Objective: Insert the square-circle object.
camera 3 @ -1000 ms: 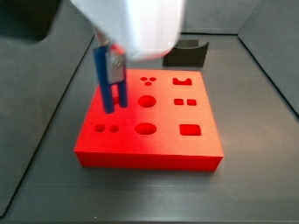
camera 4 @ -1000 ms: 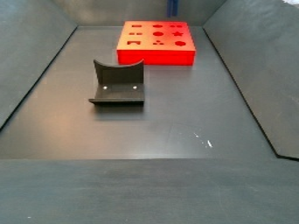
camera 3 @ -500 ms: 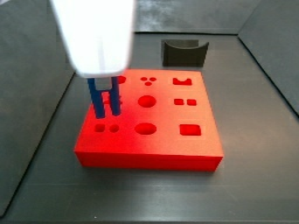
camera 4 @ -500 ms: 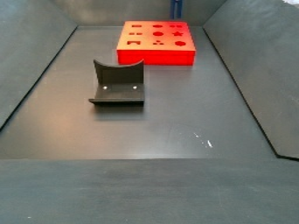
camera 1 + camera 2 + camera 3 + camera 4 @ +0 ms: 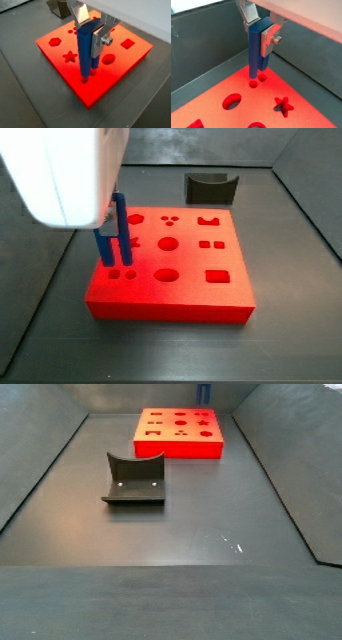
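The gripper (image 5: 260, 31) clamps the top of the square-circle object (image 5: 257, 57), its jaws narrow. The peg hangs upright, its lower ends just above two small holes (image 5: 256, 81) near an edge of the red block (image 5: 171, 268). One block carries thirteen holes. One dark curved holder (image 5: 135, 479) stands apart on the open floor.

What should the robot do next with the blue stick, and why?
Probably lower it a little, straight down. The pincer grips the square-circle object upright above the red block, and in a wrist view its tips hang just over the small pair of holes, not yet inside them.
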Tool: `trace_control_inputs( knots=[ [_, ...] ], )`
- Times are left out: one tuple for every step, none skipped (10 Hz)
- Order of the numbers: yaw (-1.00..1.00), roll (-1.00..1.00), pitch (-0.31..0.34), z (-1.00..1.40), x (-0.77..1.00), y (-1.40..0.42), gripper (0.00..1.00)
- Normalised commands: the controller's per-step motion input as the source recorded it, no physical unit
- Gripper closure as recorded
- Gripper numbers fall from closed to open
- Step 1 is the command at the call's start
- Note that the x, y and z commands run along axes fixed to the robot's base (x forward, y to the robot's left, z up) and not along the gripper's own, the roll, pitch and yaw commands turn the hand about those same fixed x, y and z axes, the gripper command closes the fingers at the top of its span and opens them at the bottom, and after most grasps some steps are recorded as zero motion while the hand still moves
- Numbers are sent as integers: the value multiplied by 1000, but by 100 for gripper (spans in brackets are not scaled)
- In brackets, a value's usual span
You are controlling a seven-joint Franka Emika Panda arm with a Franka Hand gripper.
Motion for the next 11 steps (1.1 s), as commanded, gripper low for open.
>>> trace_control_inputs(
  knots=[
    [-189, 424, 36, 0, 86, -277, 100],
    [-131, 477, 50, 0, 226, -300, 100],
    [-191, 500, 41, -31, 306, -271, 100],
    [-349, 360, 33, -129, 417, -231, 100],
    [-409, 167, 6, -34, 217, 0, 100],
    [-243, 0, 14, -126, -6, 160, 100],
    [-320, -143, 0, -283, -103, 249, 100],
    [-369, -324, 49, -89, -186, 300, 100],
    [-206, -500, 173, -43, -160, 274, 100],
    [-77, -500, 107, 0, -6, 111, 100],
    [0, -500, 67, 49, 0, 117, 100]
  ],
)
